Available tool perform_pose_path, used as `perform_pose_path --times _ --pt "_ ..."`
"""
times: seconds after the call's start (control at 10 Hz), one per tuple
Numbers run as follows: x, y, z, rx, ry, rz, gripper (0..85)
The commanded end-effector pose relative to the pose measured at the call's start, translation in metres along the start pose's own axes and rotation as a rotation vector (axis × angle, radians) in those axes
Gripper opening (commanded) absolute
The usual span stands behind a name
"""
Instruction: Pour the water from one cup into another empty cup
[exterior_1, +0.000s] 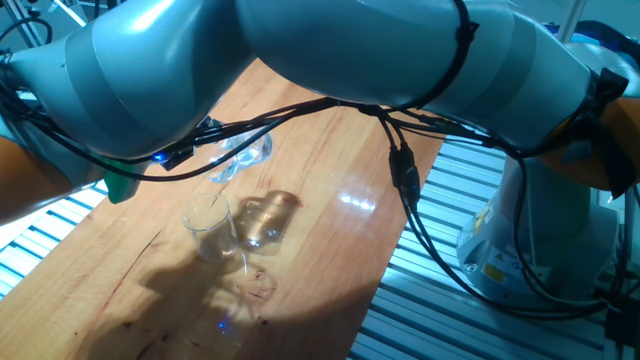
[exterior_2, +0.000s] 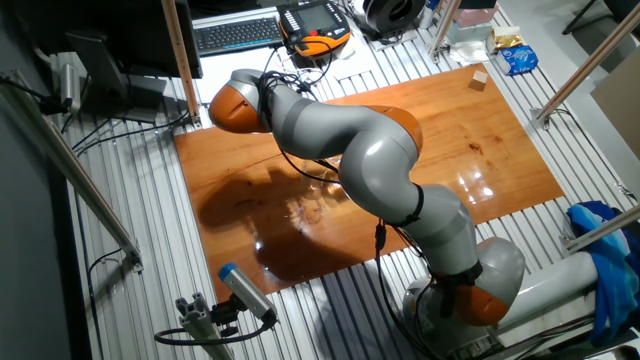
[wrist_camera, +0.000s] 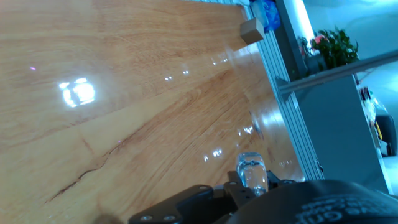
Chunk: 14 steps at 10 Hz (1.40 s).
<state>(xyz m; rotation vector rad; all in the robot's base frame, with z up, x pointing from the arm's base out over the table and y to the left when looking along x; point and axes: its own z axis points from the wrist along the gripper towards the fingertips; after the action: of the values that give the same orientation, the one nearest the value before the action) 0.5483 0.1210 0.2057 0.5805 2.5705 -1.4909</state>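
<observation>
The clear glass mug (exterior_1: 245, 150) hangs tilted in the air under my arm, its mouth pointing down-left towards the clear handleless tumbler (exterior_1: 207, 224). The tumbler stands upright on the wooden table (exterior_1: 330, 250), just below and left of the mug. In the hand view the mug (wrist_camera: 252, 169) shows as a glinting glass piece held in my gripper (wrist_camera: 252, 188), which is shut on it. My fingers are hidden by the arm in both fixed views. I cannot make out the water in either glass. A bright refraction patch (exterior_1: 268, 215) lies on the table beside the tumbler.
Black cables (exterior_1: 402, 170) hang from the arm over the table's right edge. A small wooden block (exterior_2: 479, 80) and a blue packet (exterior_2: 518, 60) lie at the far corner; the block also shows in the hand view (wrist_camera: 251, 28). A keyboard (exterior_2: 238, 34) lies behind the table.
</observation>
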Motion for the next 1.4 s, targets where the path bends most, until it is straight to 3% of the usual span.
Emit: perform_pose_path --times 0.0,1.3 --pt "0.0001 0.0000 0.0000 0.001 0.000 0.002 0.0" --pt "0.0008 -0.0021 -0.0005 0.047 -0.013 0.023 0.0"
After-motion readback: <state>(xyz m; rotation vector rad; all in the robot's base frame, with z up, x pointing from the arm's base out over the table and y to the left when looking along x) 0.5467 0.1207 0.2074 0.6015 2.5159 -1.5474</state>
